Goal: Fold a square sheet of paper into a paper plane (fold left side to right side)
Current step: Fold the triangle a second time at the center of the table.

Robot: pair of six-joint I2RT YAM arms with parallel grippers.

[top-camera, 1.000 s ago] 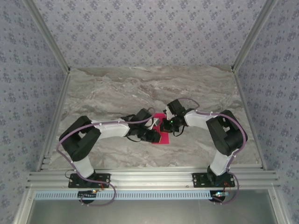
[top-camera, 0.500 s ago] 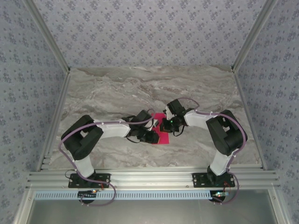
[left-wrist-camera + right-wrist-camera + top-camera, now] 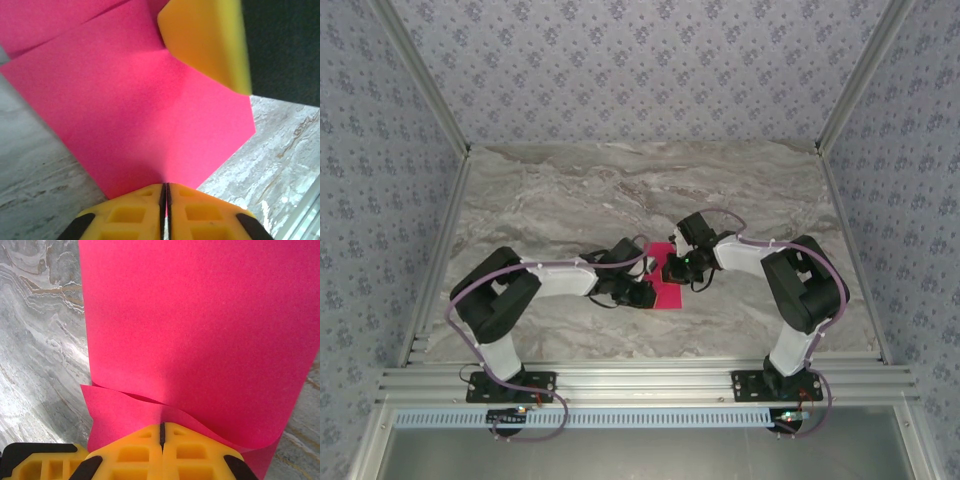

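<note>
The square sheet of paper (image 3: 669, 293) lies mid-table, bright pink and folded over into two layers (image 3: 200, 325). My left gripper (image 3: 645, 293) is at its left edge. In the left wrist view its yellow jaws (image 3: 166, 186) are closing on the near edge of the sheet (image 3: 140, 110), with a sliver of pink in the seam. My right gripper (image 3: 677, 272) is shut at the sheet's right side, with its tips (image 3: 162, 425) on the lower layer, which curls up there. The right gripper's yellow finger (image 3: 210, 40) presses the right side of the sheet. The paper plane is out of view.
The grey marble table (image 3: 570, 200) stretches bare behind and to both sides of the arms. An aluminium rail (image 3: 640, 380) runs along the near edge, and patterned walls close in the back and sides.
The left jaws are closing on the sheet's edge, and the left wrist has come down slightly. The right arm and the sheet stay where they were.
</note>
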